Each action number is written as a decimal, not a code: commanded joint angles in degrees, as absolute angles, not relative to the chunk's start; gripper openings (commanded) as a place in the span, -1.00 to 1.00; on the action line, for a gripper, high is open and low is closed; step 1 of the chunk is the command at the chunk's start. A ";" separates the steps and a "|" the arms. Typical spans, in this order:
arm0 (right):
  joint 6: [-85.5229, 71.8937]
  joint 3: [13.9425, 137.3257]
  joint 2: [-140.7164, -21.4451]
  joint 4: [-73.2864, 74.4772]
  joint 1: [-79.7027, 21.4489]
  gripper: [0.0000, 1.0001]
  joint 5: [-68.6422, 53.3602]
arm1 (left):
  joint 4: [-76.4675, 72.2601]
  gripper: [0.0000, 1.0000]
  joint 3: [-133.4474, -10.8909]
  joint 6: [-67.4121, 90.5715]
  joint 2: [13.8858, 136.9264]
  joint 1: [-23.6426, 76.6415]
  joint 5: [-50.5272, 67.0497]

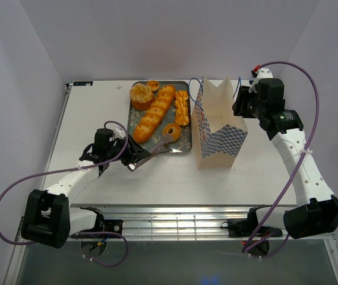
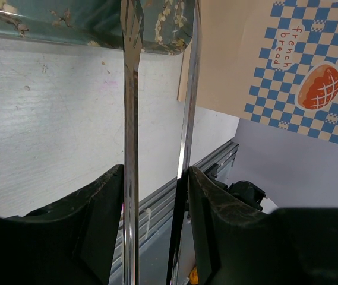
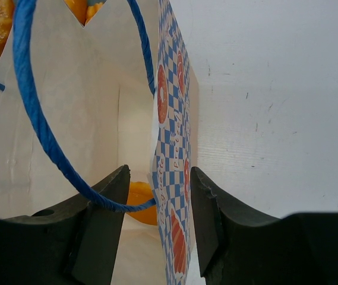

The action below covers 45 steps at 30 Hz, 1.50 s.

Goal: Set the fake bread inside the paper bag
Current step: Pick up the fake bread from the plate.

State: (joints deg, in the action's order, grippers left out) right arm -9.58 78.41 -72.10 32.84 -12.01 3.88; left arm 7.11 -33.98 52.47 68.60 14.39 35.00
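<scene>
Ring donut (image 1: 170,130) lies near the tray (image 1: 188,149) edge with most of the fake bread; one piece sits in the paper bag (image 1: 216,127). Left gripper (image 1: 132,156) clamps tongs (image 1: 157,147), tips by the donut; right gripper (image 3: 157,178) straddles the bag wall, jaws apart. Squeeze squarely across the donut before lifting.

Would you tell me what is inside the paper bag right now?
One glossy orange pastry piece lies at the bottom of the paper bag. The bag's wall covers part of it, so which pastry it is, and anything beside it, cannot be seen.
</scene>
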 commanded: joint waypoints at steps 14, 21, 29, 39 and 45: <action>-8.88 77.43 -70.93 30.23 -11.87 0.02 3.78 | 2.03 0.11 -35.42 52.21 75.41 13.36 34.80; -8.70 77.78 -71.02 30.50 -11.95 0.02 4.31 | 0.53 0.11 -37.44 52.56 79.45 13.36 35.16; -8.70 77.78 -71.19 30.41 -11.87 0.02 4.22 | -3.08 -0.29 -39.29 53.35 81.48 13.36 35.95; -8.70 78.05 -71.10 30.67 -11.95 0.02 3.95 | 7.63 -0.63 -44.64 49.05 70.59 13.36 30.16; -9.05 77.78 -70.93 30.32 -11.95 0.02 3.87 | 18.71 -0.67 -53.94 44.83 61.01 13.36 28.56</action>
